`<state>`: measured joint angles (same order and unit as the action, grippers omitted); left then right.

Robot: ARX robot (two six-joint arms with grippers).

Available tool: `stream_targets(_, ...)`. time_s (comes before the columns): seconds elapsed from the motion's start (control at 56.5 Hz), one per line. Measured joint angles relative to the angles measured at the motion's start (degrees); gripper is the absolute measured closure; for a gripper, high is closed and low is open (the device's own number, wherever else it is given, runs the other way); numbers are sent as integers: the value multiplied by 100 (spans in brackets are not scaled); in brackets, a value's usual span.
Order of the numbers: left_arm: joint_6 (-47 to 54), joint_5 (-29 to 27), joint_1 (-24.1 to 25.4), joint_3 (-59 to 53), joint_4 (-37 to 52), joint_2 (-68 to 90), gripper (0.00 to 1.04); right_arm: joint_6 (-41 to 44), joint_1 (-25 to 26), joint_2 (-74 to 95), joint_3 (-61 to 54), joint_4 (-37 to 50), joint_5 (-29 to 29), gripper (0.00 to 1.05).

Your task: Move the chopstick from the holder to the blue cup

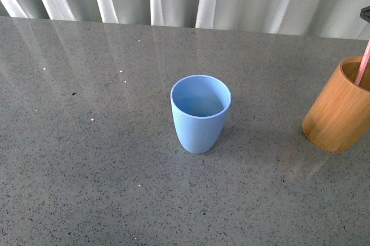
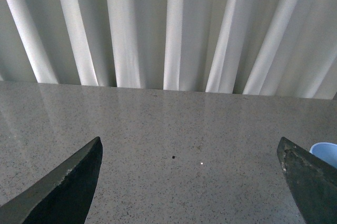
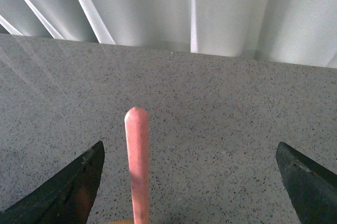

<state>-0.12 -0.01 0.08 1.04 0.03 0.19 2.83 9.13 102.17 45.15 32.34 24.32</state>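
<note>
Right jaws stand wide apart, and the chopstick [image 3: 136, 166] rises between them, nearer one jaw, touching neither. Left jaws are just as wide over the speckled table [image 2: 174, 129], with a sliver of the cup [image 2: 325, 150] showing past one tip. From the front, the cup stands upright mid-table. The holder [image 1: 338, 110] sits at its 3 o'clock, well apart and partly cut by the frame — the chopstick stands in it, leaning toward 1 o'clock.
</note>
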Motion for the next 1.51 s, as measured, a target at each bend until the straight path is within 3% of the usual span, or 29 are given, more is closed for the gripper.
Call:
stream_targets(0.159,0,0,0,0,0,0,7,-4,-2,59,57,42,-24,12)
stream_targets(0.354,0,0,0,0,0,0,7,-4,-9,59,57,114,-24,48)
stream_targets(0.726,0,0,0,0,0,0,7,-83,-94,55,57,365,24,103)
stream_targets(1.186,0,0,0,0,0,0,7,-157,-415,-909,-365,671,24,103)
stream_targets(1.505,0,0,0,0,0,0,7,-400,-726,-3051,-28,203,-31,103)
